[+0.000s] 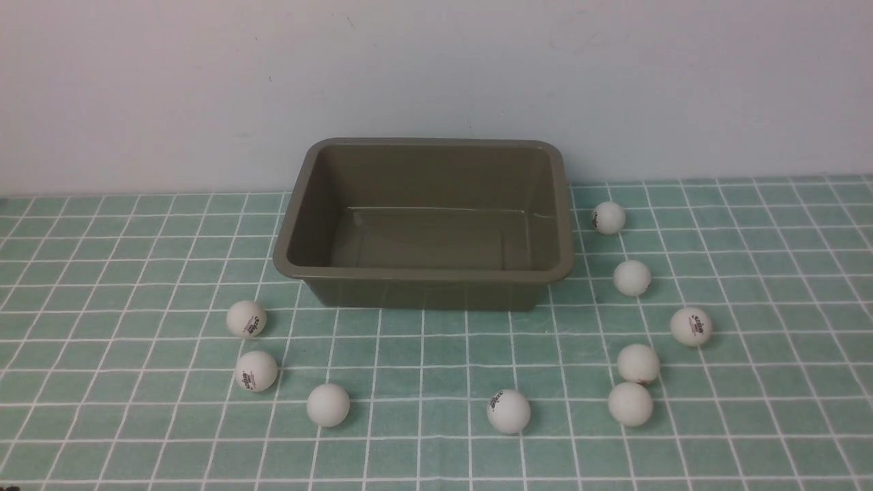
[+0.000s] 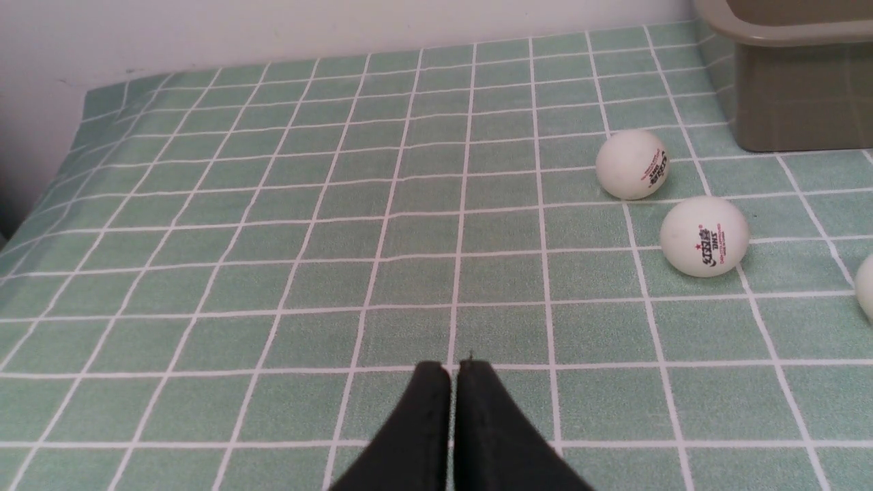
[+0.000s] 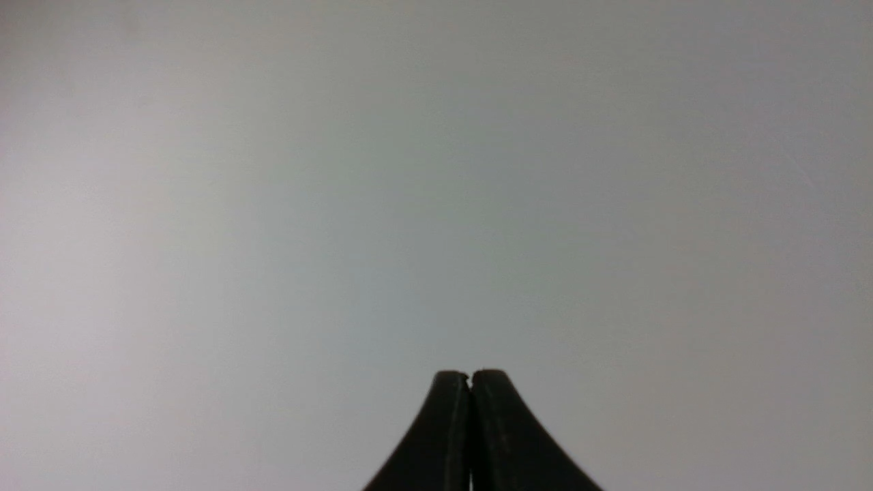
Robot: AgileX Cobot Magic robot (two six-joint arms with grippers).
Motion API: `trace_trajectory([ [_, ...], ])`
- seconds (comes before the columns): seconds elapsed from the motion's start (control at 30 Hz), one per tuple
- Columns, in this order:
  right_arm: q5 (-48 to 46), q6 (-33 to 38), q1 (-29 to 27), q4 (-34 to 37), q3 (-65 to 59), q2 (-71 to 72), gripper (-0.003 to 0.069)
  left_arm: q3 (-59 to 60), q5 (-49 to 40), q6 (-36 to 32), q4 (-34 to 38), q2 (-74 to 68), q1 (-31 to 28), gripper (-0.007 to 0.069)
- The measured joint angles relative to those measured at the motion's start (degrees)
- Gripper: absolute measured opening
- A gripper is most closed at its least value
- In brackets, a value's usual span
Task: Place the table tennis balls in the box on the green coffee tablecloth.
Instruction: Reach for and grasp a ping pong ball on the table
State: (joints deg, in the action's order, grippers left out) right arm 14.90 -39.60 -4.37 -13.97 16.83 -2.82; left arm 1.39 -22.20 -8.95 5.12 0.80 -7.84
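Front view: pale plain wall [image 1: 436, 68] behind mint-green tablecloth with white grid lines [image 1: 423, 436]. Olive-brown rectangular plastic box [image 1: 423, 293] at the cloth's far side, near the wall, upright, open side up, long axis left-right. 9 small white table tennis balls [image 1: 509, 411] on the cloth: 3 left-front, 1 front, 5 right; 2 of those nearly touching or touching, can't tell.

Left wrist view: left gripper [image 2: 453, 368] fingertips together, nothing between. 2 balls whole, 1 cut off, plus box corner.

Right wrist view: right gripper [image 3: 470, 376] closed, empty, against a blurred pale surface [image 3: 436, 204].
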Motion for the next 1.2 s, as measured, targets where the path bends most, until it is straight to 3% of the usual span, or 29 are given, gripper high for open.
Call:
trace_trajectory([
  [0.07, -0.05, -4.56, 0.0, -10.64, 2.61, -1.43, -0.0011, 0.0, 0.0, 0.0, 0.0, 0.0, 0.0, -0.0004],
  [0.13, 0.71, -16.46, 0.0, -29.85, 6.74, -5.73, -0.0011, 0.0, 0.0, 0.0, 0.0, 0.0, 0.0, -0.0004],
  [0.17, 0.71, -17.63, 0.0, -31.51, 7.01, -5.73, -0.0011, 0.0, 0.0, 0.0, 0.0, 0.0, 0.0, -0.0004],
  [0.2, 3.7, -30.0, 0.0, -48.43, 9.47, -9.95, -0.0011, 0.0, 0.0, 0.0, 0.0, 0.0, 0.0, -0.0004],
  [0.23, 4.7, -32.6, 0.0, -50.1, 9.93, -10.88, -0.0011, 0.0, 0.0, 0.0, 0.0, 0.0, 0.0, -0.0004],
  [0.33, 18.1, -53.78, 0.0, -77.5, 14.59, -20.56, -0.0011, 0.0, 0.0, 0.0, 0.0, 0.0, 0.0, -0.0004],
  [0.43, 25.36, -64.15, 0.0, -86.3, 17.23, -28.97, -0.0011, 0.0, 0.01, 0.0, 0.0, 0.0, 0.0, -0.0004],
  [0.83, 15.63, -69.48, 0.0, -86.18, 27.8, -46.98, -0.0011, 0.0, 0.01, 0.0, 0.0, 0.0, 0.0, -0.0004],
  [0.93, 7.02, -74.93, 0.0, -83.79, 30.32, -49.39, -0.0011, 0.0, 0.01, 0.0, 0.0, 0.0, 0.0, -0.0004],
  [1.03, -12.32, -80.98, 0.0, -80.94, 32.7, -52.94, -0.0011, 0.0, 0.01, 0.0, 0.0, 0.0, 0.0, -0.0004],
  [1.07, -13.59, -80.99, 0.0, -80.82, 32.82, -53.43, -0.0011, 0.0, 0.01, 0.0, 0.0, 0.0, 0.0, -0.0004],
  [1.1, -24.16, -78.32, 0.0, -79.59, 32.88, -55.33, -0.0011, 0.0, 0.01, 0.0, 0.0, 0.0, 0.0, -0.0004],
  [1.17, -30.99, -71.92, 0.0, -77.41, 32.77, -57.15, -0.0011, 0.0, 0.01, 0.0, 0.0, 0.0, 0.0, -0.0004],
  [1.2, -36.36, -60.81, 0.0, -72.03, 32.72, -58.56, -0.0011, 0.0, 0.01, 0.0, 0.0, 0.0, 0.0, -0.0004],
])
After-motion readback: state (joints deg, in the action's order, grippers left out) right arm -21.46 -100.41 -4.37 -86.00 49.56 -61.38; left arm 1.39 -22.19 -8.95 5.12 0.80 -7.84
